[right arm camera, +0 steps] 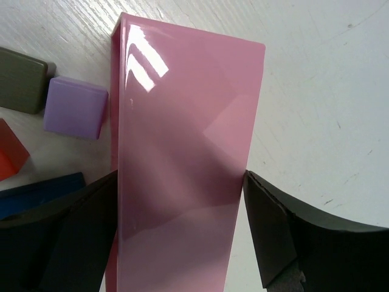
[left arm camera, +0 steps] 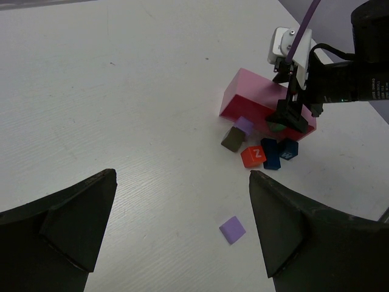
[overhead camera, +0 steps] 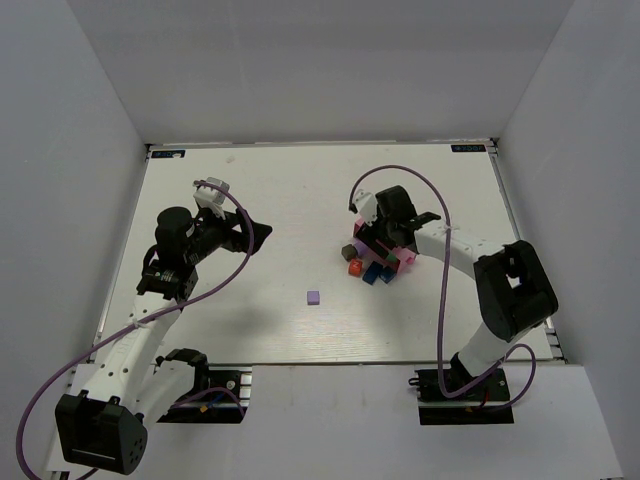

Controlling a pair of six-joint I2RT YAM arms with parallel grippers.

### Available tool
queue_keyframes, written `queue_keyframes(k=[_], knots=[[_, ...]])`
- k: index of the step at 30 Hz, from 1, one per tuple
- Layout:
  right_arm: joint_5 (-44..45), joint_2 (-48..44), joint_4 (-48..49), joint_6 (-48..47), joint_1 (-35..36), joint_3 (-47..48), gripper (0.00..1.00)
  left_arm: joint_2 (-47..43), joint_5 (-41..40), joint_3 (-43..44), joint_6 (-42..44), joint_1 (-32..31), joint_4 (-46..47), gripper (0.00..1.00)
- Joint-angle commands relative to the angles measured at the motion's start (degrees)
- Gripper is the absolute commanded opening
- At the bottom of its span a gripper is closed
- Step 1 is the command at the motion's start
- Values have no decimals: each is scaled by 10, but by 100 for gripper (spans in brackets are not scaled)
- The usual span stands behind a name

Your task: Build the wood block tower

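Blocks lie nearest: one lilac block [overhead camera: 314,297] sits alone on the table [overhead camera: 400,320], well apart from the pink tray [left arm camera: 255,97], to its near left. More wood blocks huddle loosely just beside the tray's near-left side, among them a red block [left arm camera: 253,156], a blue block [left arm camera: 270,152] and a dark grey block [left arm camera: 231,139]. The right gripper [right arm camera: 180,182] straddles the tray, its fingers [right arm camera: 79,231] spread wide against both long sides. I cannot tell whether it clamps the tray. The left gripper [left arm camera: 182,175] hangs well left of the tray, jaws fully apart, holding nothing.
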Motion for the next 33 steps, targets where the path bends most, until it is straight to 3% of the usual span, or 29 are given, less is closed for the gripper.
queue_keyframes(k=[1, 19, 26, 29, 33], knots=[[-37, 8, -21, 9, -9, 30, 82, -3, 4, 9, 5, -2, 6, 100], [-107, 18, -57, 12, -40, 44, 80, -3, 4, 4, 5, -2, 6, 100], [-121, 25, -69, 16, -45, 53, 85, -3, 4, 4, 5, -2, 6, 100], [-122, 27, -70, 17, -48, 55, 78, -3, 4, 4, 5, -2, 6, 100], [-128, 26, -71, 20, -52, 57, 53, -3, 4, 4, 5, -2, 6, 100]])
